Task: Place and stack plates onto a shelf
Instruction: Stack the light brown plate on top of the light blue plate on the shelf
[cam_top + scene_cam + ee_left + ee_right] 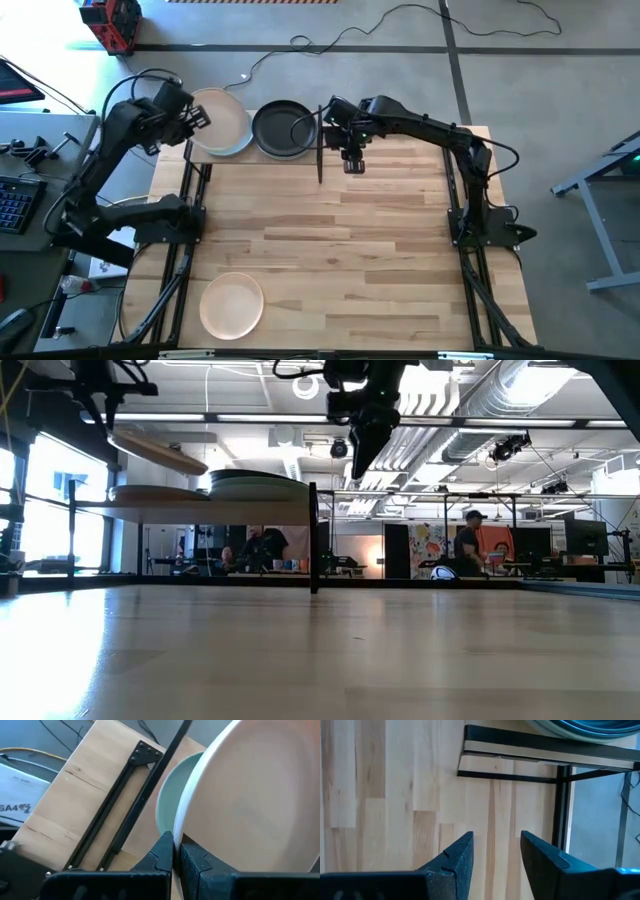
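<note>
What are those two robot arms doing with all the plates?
They are stacking plates on a small shelf at the far edge of the table. The left gripper is pinching the rim of a cream plate, holding it tilted above a pale green plate on the shelf's left side. A black plate tops the stack beside it. The right gripper hangs open and empty over the table just to the right of the shelf. One peach plate waits at the table's near edge.

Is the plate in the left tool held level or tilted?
Tilted. The plate, pinched at its rim by the left tool, slants above the stack on the shelf.
</note>
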`<control>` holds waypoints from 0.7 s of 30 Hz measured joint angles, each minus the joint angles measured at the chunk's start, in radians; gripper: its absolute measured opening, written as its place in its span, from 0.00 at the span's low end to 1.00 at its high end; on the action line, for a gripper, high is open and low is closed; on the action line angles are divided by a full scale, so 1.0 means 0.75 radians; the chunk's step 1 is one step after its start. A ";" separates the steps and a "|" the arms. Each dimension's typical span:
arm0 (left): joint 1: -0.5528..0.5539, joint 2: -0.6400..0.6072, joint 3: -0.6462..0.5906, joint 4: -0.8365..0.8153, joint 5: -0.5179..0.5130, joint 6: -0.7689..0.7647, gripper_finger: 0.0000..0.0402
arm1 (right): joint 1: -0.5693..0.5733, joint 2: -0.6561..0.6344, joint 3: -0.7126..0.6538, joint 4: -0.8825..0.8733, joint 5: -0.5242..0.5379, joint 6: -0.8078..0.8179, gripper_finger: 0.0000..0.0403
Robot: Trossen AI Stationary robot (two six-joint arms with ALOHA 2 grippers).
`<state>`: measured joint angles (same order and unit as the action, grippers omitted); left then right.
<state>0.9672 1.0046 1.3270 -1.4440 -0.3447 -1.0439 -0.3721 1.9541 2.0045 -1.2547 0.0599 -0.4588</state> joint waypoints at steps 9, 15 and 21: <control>0.067 0.134 0.000 0.000 0.014 0.023 0.00 | 0.000 0.000 -0.001 -0.003 -0.016 -0.028 0.35; 0.091 0.226 0.000 0.001 0.059 0.024 0.00 | 0.000 0.000 -0.001 -0.009 -0.016 -0.028 0.35; 0.118 0.297 0.000 0.004 0.074 0.057 0.00 | 0.000 0.000 -0.001 -0.021 -0.016 -0.029 0.35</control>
<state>1.0560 1.2273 1.3272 -1.4410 -0.2889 -1.0008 -0.3721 1.9541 2.0041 -1.2708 0.0479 -0.4805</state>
